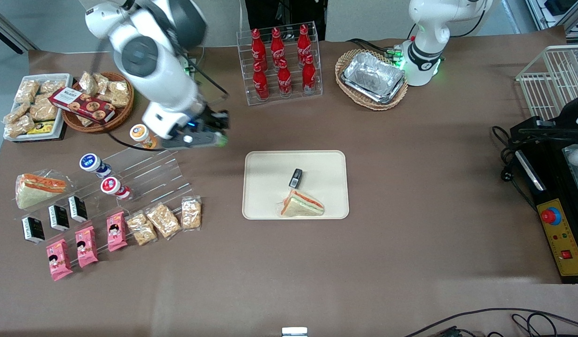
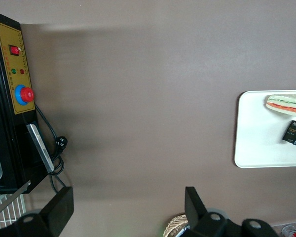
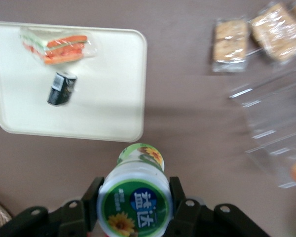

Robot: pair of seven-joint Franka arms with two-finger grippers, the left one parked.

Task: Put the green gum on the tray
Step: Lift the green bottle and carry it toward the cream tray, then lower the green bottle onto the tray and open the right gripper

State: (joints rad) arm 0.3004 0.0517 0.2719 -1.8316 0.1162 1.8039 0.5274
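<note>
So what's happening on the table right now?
The right arm's gripper is shut on the green gum and carries it above the brown table, between the clear display steps and the tray. The bottle is not over the tray yet. The tray already holds a wrapped sandwich and a small black pack, with bare space around them.

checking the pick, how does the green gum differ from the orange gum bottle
The green gum is clamped in the gripper above the table, near the tray; the orange bottle sits on the clear stepped rack. One has a green body, the other orange. Both are small white-lidded cylinders.
</note>
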